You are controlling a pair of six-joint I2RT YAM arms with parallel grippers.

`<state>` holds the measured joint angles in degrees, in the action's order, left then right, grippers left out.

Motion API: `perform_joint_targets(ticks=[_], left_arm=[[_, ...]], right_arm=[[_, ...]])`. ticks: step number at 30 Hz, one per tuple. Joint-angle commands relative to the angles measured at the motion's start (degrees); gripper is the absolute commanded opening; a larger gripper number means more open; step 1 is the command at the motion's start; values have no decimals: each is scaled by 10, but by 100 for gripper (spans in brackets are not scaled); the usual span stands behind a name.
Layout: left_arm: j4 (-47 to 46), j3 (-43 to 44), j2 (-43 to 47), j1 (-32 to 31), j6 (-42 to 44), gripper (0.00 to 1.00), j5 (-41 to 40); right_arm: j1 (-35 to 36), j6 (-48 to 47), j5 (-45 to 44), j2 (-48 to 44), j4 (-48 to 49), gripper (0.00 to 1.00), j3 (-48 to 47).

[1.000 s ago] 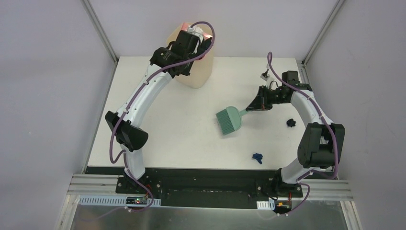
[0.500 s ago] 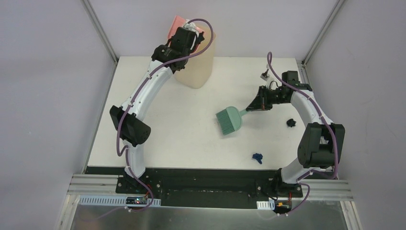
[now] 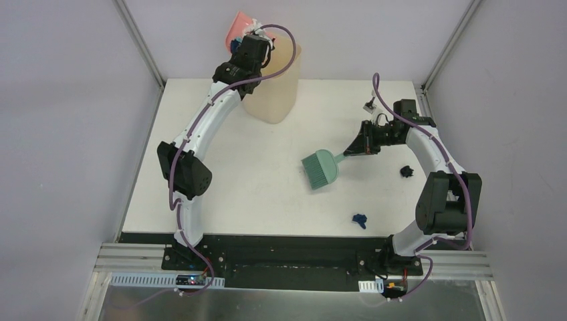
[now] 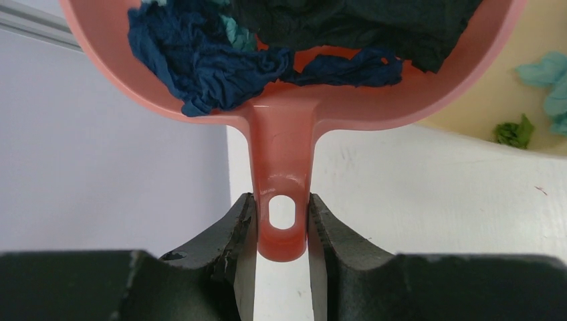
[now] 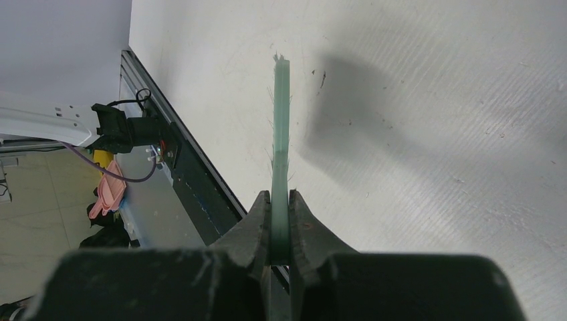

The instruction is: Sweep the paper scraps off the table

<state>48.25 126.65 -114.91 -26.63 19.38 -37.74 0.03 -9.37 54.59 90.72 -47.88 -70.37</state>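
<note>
pink dustpan in left claw still raised over cream bin

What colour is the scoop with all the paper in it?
The dustpan is pink. It shows best in the left wrist view.

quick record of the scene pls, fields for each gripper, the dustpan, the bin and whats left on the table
left gripper: shut on the dustpan handle
dustpan load: dark blue, teal and black paper scraps
dustpan place: raised by the bin, far left of the table
bin contents: teal and green scraps visible inside
right gripper: shut on the brush handle
brush place: mid-table
left on table: two dark scraps, one near the front, one beside the right arm
</note>
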Motion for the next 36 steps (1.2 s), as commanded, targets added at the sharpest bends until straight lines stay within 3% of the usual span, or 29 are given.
perform_joint_targets(ticks=[1, 4, 8, 11, 16, 20, 22, 36], left_arm=[[-108, -26, 6, -1, 121, 12, -73], [-163, -53, 2, -1, 191, 12, -108], [-177, -57, -1, -1, 205, 13, -109], [-235, -86, 0, -4, 282, 13, -121], [-434, -175, 0, -9, 471, 12, -159], [-725, -304, -8, -21, 724, 7, -147], [-817, -321, -19, -23, 786, 8, -147], [-774, -312, -3, -22, 720, 9, -151]], right_arm=[[1, -18, 21, -11, 0, 0, -13], [1, -20, 22, -8, -3, 0, -13], [1, -25, 32, 2, -15, 0, -18], [1, -28, 35, 5, -21, 0, -21], [1, -27, 41, 4, -22, 0, -22], [1, -25, 38, 3, -23, 0, -22], [1, -24, 39, 3, -22, 0, -22], [1, -22, 37, 0, -23, 0, -21]])
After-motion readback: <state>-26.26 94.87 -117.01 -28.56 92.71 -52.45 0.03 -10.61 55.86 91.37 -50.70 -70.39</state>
